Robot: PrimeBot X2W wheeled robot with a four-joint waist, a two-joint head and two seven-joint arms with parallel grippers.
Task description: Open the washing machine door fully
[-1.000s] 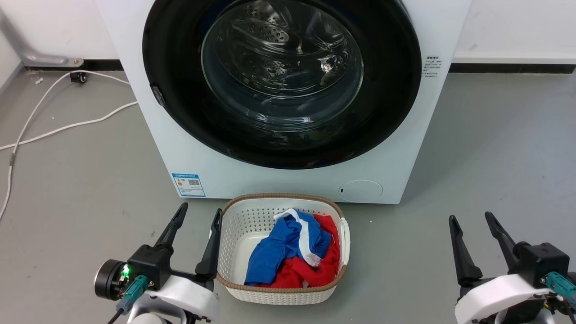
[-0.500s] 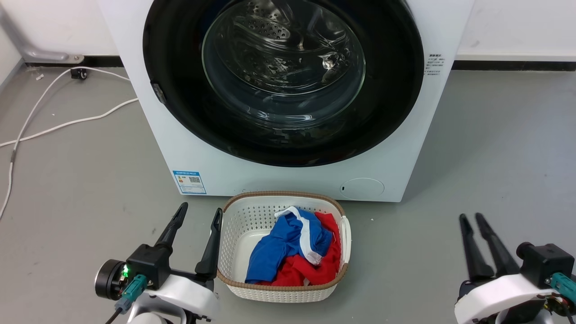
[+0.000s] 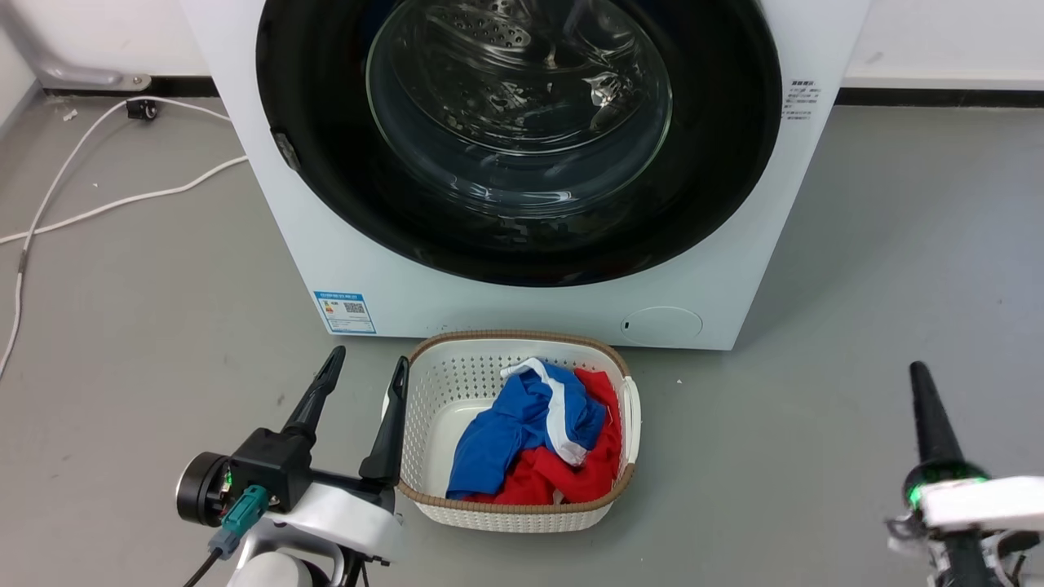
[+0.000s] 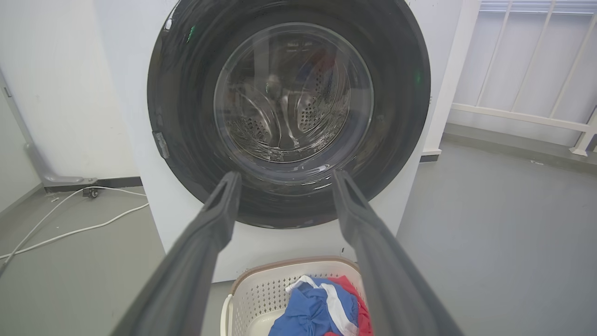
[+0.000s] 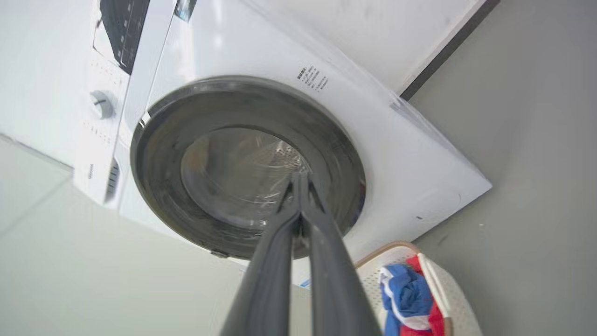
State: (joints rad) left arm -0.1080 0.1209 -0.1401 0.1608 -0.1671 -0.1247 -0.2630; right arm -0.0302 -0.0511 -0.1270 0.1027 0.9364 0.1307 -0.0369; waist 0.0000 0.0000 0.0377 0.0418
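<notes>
Left gripper [image 3: 367,364] was held up in the air, to the left of the one laundry basket [image 3: 522,335], its two fingers spread wide with nothing between them. Right gripper [image 3: 917,373], well off on the other side, had both fingers pressed together, empty too. The single washing machine door [image 3: 522,122] lay shut, flush on the washing machine [image 3: 489,306], right behind the basket, which held one blue garment [image 3: 497,440] and one red garment [image 3: 571,481].

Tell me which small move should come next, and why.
Probably reach the right gripper forward toward the washing machine door. The door sits shut against the washing machine, and both grippers are raised, apart from it. The right jaws are closed and point at its glass; the left gripper is open in the air.
</notes>
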